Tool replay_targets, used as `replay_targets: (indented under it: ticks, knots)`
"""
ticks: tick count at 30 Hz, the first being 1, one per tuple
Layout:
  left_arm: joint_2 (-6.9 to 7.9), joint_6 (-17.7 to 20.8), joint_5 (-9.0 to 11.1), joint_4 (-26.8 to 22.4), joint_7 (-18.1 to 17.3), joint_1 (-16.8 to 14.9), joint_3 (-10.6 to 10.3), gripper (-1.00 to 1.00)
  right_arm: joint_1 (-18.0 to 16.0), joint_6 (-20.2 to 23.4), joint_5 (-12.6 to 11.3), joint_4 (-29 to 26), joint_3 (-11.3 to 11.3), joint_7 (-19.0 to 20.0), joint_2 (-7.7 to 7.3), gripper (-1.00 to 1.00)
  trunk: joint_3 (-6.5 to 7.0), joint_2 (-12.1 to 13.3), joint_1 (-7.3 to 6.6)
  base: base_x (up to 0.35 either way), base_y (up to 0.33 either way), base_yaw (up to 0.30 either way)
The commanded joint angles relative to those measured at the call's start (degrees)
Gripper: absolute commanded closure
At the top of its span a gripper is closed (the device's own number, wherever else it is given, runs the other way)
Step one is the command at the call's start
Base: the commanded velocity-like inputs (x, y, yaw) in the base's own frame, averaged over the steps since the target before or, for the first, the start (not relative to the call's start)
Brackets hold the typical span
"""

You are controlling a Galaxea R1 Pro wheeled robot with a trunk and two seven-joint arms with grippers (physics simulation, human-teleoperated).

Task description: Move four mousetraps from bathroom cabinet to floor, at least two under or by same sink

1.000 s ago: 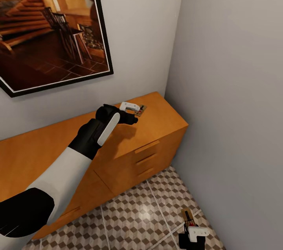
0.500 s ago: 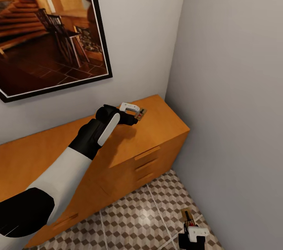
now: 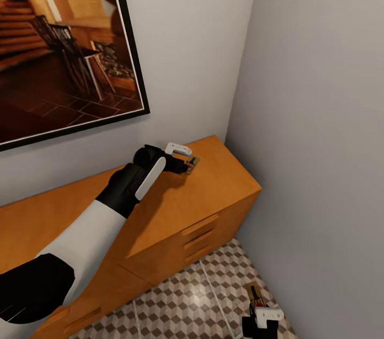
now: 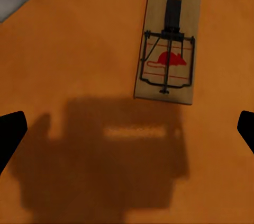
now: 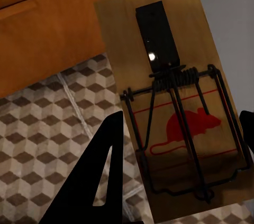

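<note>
Head cam: high, looks down into room corner over the cabinet (image 3: 213,189). L wrist cam: close above cabinet top (image 4: 79,75), facing straight down; shares that top w/ head cam. R wrist cam: low beside cabinet front (image 5: 63,33), very close, shares cabinet + floor (image 5: 42,144) w/ head.

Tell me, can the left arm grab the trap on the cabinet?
Probably yes. The left fingers are spread wide just above the cabinet, and the trap lies flat just ahead with nothing between.
</note>
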Motion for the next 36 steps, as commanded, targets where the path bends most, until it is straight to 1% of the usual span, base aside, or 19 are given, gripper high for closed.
replay_targets:
  ticks: [1,6,9,11,12,13,14,16,21,36]
  knots:
    - [-0.01,0.15,0.6,0.07,0.55,-0.06,-0.13,-1.0,-0.02,-0.12,-0.29,0.03,0.5,-0.37,0.02,1.0,-0.09,-0.1,0.03,0.018,0.0,0.0]
    - [-0.21,0.14,0.59,0.71,0.52,-0.06,-0.18,-1.0,-0.02,-0.12,-0.3,0.02,0.5,-0.37,0.02,1.0,-0.09,-0.1,0.03,0.008,0.0,0.0]
    - [-0.35,0.14,0.59,1.16,0.51,-0.06,-0.7,-1.0,-0.03,-0.12,-0.29,0.02,0.5,-0.37,0.02,1.0,-0.09,-0.1,0.03,0.002,0.0,0.0]
    - [-0.39,0.14,0.59,1.35,0.51,-0.06,-2.08,-1.0,-0.05,-0.12,-0.29,0.04,0.5,-0.37,0.02,1.0,-0.09,-0.1,0.03,0.0,0.0,0.0]
    - [-0.41,0.14,0.61,1.43,0.51,-0.06,-3.31,-1.0,-0.04,-0.12,-0.3,0.05,0.5,-0.37,0.02,1.0,-0.09,-0.1,0.03,0.0,0.0,0.0]
    - [-0.42,0.14,0.62,1.47,0.51,-0.06,-3.9,-1.0,-0.04,-0.12,-0.3,0.04,0.5,-0.37,0.02,1.0,-0.09,-0.1,0.03,0.0,0.0,0.0]
    - [-0.43,0.14,0.66,1.6,0.46,-0.06,-5.81,-1.0,-0.04,-0.12,-0.28,0.03,0.5,-0.37,0.02,1.0,-0.09,-0.1,0.03,0.0,0.0,0.0]
    - [-0.44,0.14,0.67,1.67,0.39,-0.06,-6.25,-1.0,-0.03,-0.12,-0.29,0.03,0.5,-0.37,0.02,1.0,-0.09,-0.1,0.03,0.0,0.0,0.0]
    - [-0.44,0.14,0.68,1.57,0.13,-0.06,-6.64,-1.0,-0.01,-0.12,-0.27,0.02,0.5,-0.37,0.02,1.0,-0.09,-0.1,0.03,0.0,0.0,0.0]
    - [-0.36,0.14,0.68,1.23,0.16,-0.06,-6.62,-1.0,-0.02,-0.12,-0.27,0.03,0.5,-0.37,0.05,1.0,-0.09,-0.1,0.03,0.0,0.0,0.0]
